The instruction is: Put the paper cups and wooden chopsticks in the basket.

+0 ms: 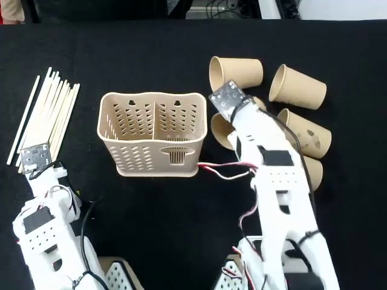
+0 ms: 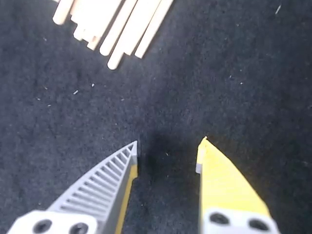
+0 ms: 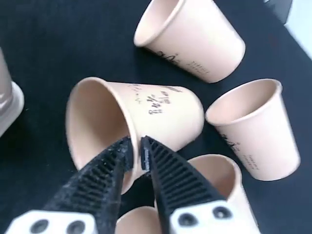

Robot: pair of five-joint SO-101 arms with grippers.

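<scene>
Right wrist view: right gripper (image 3: 137,146) sat pinched on the rim of a tipped paper cup (image 3: 161,114) just beside the basket (image 1: 152,163). Cup likely light and crushable; grip the rim gently. Left gripper (image 2: 168,151) gaped near the chopsticks (image 2: 117,24), opposite side of basket.

Beige perforated basket (image 1: 151,158), upright, split into two compartments. Left of basket, well apart: pale wooden chopsticks (image 1: 49,109) in a loose bundle, flat on worktop. Right of basket: tan paper cups (image 1: 237,72) clustered on their sides, nearest cup (image 3: 146,112) pinched at rim by right gripper (image 3: 136,144).
</scene>
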